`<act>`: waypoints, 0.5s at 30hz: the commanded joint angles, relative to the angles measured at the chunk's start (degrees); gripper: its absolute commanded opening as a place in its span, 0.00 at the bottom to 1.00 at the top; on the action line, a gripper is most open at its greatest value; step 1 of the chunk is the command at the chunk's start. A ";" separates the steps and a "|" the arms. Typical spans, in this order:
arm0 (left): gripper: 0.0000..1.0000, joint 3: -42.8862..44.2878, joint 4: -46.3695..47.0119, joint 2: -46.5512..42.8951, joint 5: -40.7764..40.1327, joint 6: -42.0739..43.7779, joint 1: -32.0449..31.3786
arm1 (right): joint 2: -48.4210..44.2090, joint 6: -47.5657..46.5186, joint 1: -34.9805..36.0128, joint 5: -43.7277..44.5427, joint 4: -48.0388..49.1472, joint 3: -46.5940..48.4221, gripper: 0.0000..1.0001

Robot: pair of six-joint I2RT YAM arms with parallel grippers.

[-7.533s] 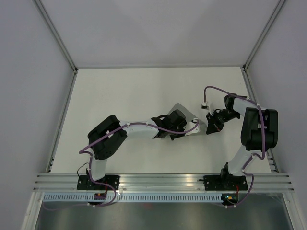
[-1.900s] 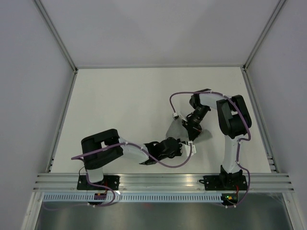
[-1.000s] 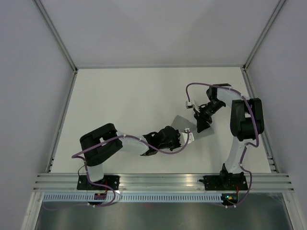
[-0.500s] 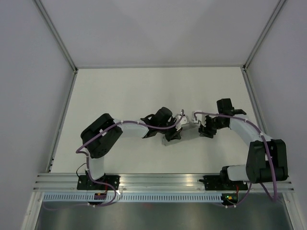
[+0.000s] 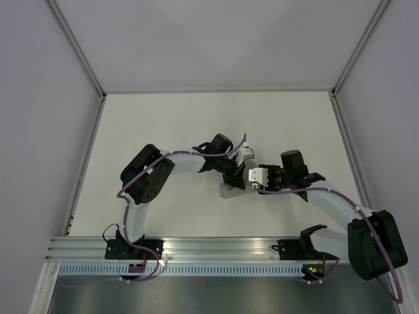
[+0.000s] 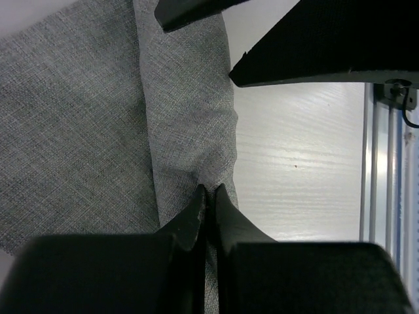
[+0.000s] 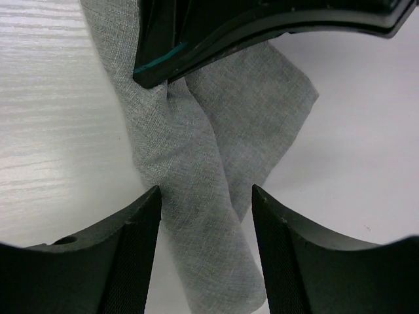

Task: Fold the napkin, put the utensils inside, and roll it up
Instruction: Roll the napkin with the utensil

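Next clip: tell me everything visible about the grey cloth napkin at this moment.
The plain mid-grey woven fabric napkin looks matte and unpatterned. It is bunched rather than flat, with one layer lapped over another in the left wrist view. It lies partly on the white table and is mostly hidden under the arms from above. The left claw is shut on a creased edge of it. The right claw stands open astride a narrow twisted end, gripping nothing.
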 commanded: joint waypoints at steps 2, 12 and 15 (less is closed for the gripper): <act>0.02 0.42 -14.59 5.92 2.73 -0.78 1.62 | 0.54 -1.26 2.10 1.04 2.59 -0.73 0.63; 0.02 4.37 -18.02 9.61 3.70 -1.83 3.29 | 0.01 -1.53 3.86 -0.01 -3.55 1.19 0.63; 0.02 5.16 -18.81 10.14 3.44 -1.92 3.64 | -0.60 -1.53 4.04 -0.89 -5.93 1.64 0.62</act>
